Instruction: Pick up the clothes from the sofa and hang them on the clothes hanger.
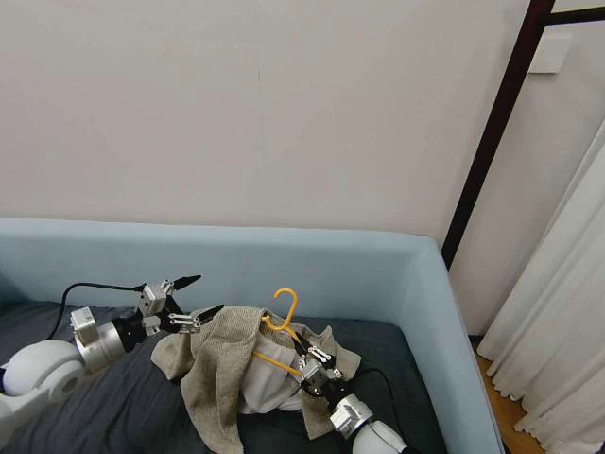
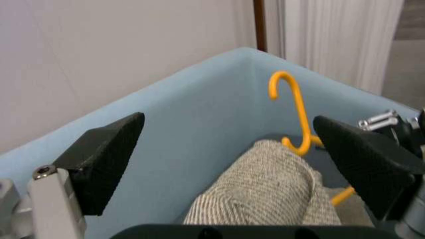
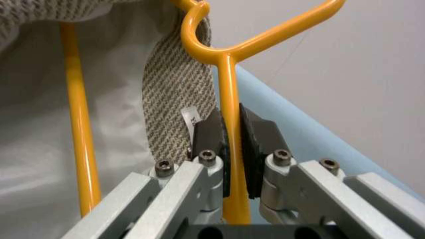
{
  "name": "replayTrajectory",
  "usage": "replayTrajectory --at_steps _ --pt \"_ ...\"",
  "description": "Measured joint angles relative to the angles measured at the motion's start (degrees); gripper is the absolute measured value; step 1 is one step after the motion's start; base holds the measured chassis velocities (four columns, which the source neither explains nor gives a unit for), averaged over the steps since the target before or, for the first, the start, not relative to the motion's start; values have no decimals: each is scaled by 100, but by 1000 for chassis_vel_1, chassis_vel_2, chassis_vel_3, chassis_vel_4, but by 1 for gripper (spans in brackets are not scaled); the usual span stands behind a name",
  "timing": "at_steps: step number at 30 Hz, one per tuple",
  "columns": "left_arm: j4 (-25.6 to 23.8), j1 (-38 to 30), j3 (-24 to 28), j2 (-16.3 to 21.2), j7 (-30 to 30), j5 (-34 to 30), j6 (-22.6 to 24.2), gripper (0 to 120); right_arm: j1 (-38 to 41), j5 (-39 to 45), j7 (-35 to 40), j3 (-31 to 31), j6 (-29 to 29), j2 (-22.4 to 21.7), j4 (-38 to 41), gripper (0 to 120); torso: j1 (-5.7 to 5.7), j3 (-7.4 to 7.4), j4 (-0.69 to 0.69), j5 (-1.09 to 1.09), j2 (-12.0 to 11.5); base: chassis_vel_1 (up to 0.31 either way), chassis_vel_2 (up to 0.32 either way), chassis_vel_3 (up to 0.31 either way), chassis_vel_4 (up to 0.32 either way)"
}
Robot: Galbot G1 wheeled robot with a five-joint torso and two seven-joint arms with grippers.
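Observation:
A beige knitted garment (image 1: 219, 369) with a white lining lies draped over an orange hanger (image 1: 284, 317) on the dark seat of the sofa (image 1: 397, 284). My right gripper (image 1: 317, 364) is shut on the hanger's shoulder bar (image 3: 229, 124), with the hook standing up above the cloth. My left gripper (image 1: 192, 298) hangs open just left of the garment's top edge, nothing between its black fingers (image 2: 106, 149). In the left wrist view the knitted cloth (image 2: 265, 194) bulges below the orange hook (image 2: 295, 109).
The light blue sofa back and side wall (image 2: 199, 124) enclose the seat. A plain wall rises behind. At the right stand a dark door frame (image 1: 492, 132) and white curtains (image 1: 558, 322).

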Motion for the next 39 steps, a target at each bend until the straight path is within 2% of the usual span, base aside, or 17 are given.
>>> replayTrajectory --at_steps 5,6,8,9,10,11,14,15,16,20,21,23,25,27,33,38,39 --pt "959 -981 671 -17 1411 -270 -17 100 -19 -64 -1 8 43 14 71 5 0 0 -2 1 0 0 0 0 0" --pt "959 -981 671 -17 1411 -270 -17 100 -19 -64 -1 8 43 14 71 5 0 0 -2 1 0 0 0 0 0" --pt "1371 -1651 1215 -170 2001 -272 66 100 -21 -111 -1 59 68 -1 84 5 0 0 0 0 0 0 0 0 0" --pt "1568 -2105 1688 -261 2162 -274 102 100 -20 -129 -1 81 88 -18 90 5 0 0 -2 3 0 0 0 0 0" --pt "1568 -2105 1688 -261 2162 -274 102 100 -20 -129 -1 81 88 -18 90 5 0 0 -2 3 0 0 0 0 0" --pt "1826 -2697 2370 -413 2313 -324 154 100 -24 -131 0 98 96 -37 123 5 0 1 -3 0 -1 0 0 0 0" --pt "2515 -4031 3445 -837 2921 -374 383 100 -31 -127 3 121 109 -72 156 5 0 1 -5 6 -1 0 0 0 0" --pt "2515 -4031 3445 -837 2921 -374 383 100 -31 -127 3 121 109 -72 156 5 0 1 -5 6 -1 0 0 0 0" --pt "2693 -4308 3686 -958 3058 -347 417 100 -36 -129 2 139 119 -80 161 5 0 0 -4 0 -1 0 0 0 0" --pt "3400 -5115 4584 -1440 3589 -246 475 100 -71 -133 -2 187 137 -125 183 5 -1 0 0 3 -1 0 0 0 0" --pt "3400 -5115 4584 -1440 3589 -246 475 100 -71 -133 -2 187 137 -125 183 5 -1 0 0 3 -1 0 0 0 0" --pt "3676 -5400 4938 -1668 3961 -216 515 100 -82 -140 -3 209 137 -130 194 5 -1 0 -5 2 -1 0 0 0 0" --pt "3878 -5555 5099 -1890 4254 -123 589 100 -82 -147 -3 211 137 -133 204 5 0 0 -3 4 -1 0 0 0 0" --pt "3956 -5587 5121 -1961 4290 -76 594 100 -82 -148 -3 212 137 -134 205 5 0 0 -2 3 -1 0 0 0 0" --pt "4610 -5856 5372 -2528 4409 224 587 99 -119 -155 2 230 134 -173 224 5 0 0 -3 4 -1 0 0 0 0" --pt "4700 -5876 5493 -2740 4530 321 573 84 -178 -186 2 309 133 -211 250 5 0 0 -2 3 0 0 0 0 0" --pt "4717 -5876 5509 -2771 4558 344 561 78 -190 -186 2 325 132 -223 255 5 -1 0 -3 3 0 0 0 0 0"
